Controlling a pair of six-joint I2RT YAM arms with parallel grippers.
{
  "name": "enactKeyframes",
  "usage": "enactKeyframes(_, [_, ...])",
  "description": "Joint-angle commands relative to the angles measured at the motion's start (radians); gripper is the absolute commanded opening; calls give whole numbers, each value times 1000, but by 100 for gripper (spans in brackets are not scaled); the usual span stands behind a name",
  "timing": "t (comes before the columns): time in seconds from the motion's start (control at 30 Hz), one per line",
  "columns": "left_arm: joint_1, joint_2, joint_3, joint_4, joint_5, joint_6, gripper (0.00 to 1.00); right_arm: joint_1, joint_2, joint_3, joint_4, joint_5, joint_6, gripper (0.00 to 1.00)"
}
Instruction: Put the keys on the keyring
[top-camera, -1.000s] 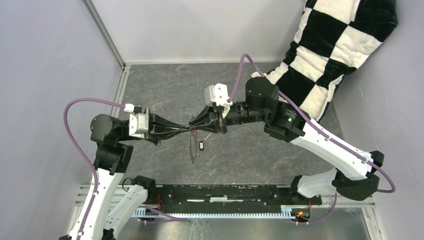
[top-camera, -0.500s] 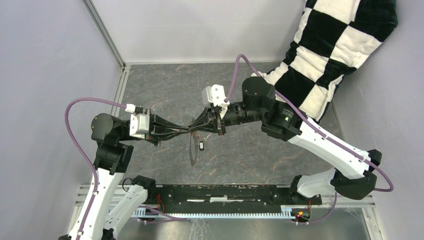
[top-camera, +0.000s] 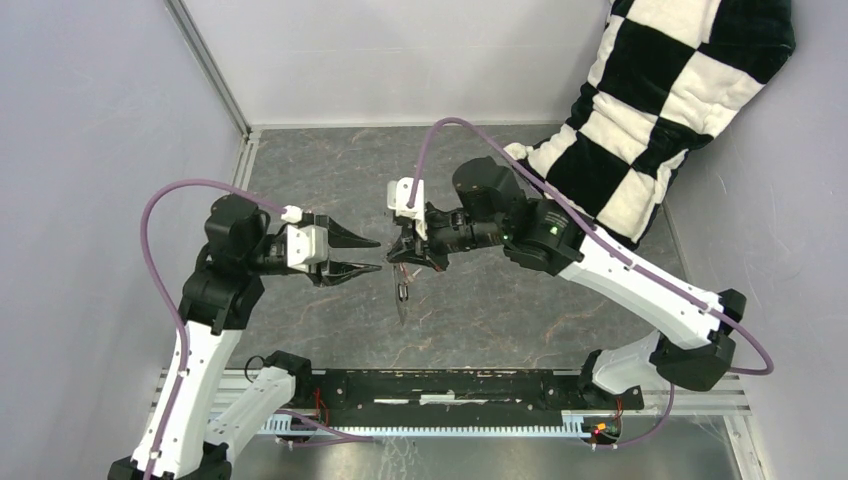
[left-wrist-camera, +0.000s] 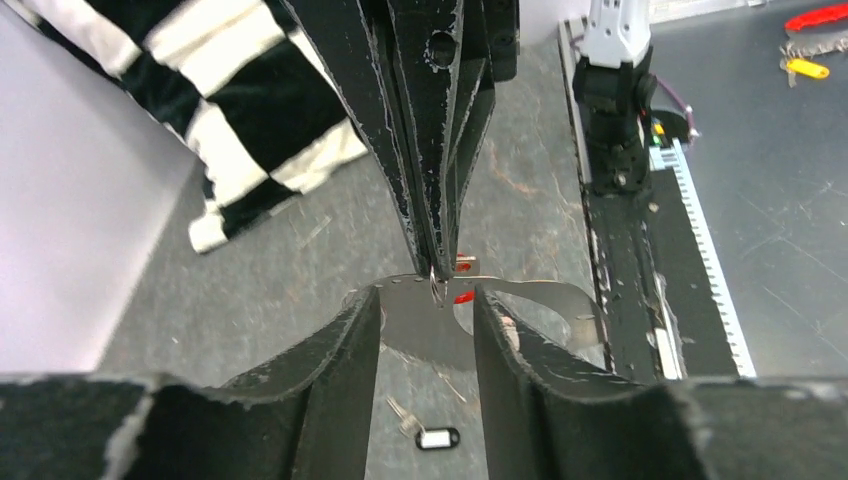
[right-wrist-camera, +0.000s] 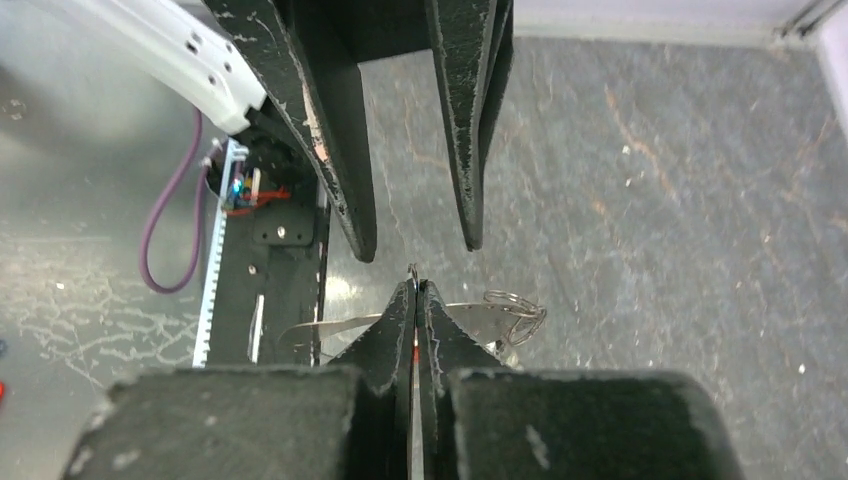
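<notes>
Right now my right pincer (top-camera: 398, 264) is pressed together near the middle of the top view, pinching the upper end of the keyring (top-camera: 400, 310). The ring hangs down from it toward the bottom of the frame, above the grey marbled table (top-camera: 300, 170). It looks like a thin grey metal hoop, seen nearly edge-on from above. In my right wrist view it is a pale sliver with small wire loops bunched at its right end. The red key (left-wrist-camera: 462, 267) shows as a red fleck just beside the pinch. The black key (left-wrist-camera: 437, 438), with its pale spot, sits low between my left fingers; I cannot tell whether it hangs or lies. My left pincer (top-camera: 379, 254) is partly open, just left of the ring, touching nothing.
</notes>
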Motion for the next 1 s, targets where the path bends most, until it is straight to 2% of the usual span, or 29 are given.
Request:
enactKeyframes(0.0, [-6,40,33,-205,-35,196,43,14,27,61,-56,50,-27,0])
enactKeyframes(0.3, [-29,89,50,-324,-78,318,38,55,112,177,-160,124,-51,0])
enactKeyframes(0.43, [-43,94,51,-324,-89,323,27,63,135,213,-189,145,-56,0])
enactKeyframes(0.5, [-49,92,49,-324,-94,325,25,69,143,222,-201,153,-60,0])
enactKeyframes(0.63, [-59,89,62,-353,-92,345,25,77,152,224,-214,182,-63,1])
enactKeyframes(0.8, [-66,94,82,-423,-94,404,31,84,157,227,-222,209,-68,1])
enactKeyframes(0.97, [-68,104,78,-425,-95,421,29,101,175,252,-226,207,-66,0])
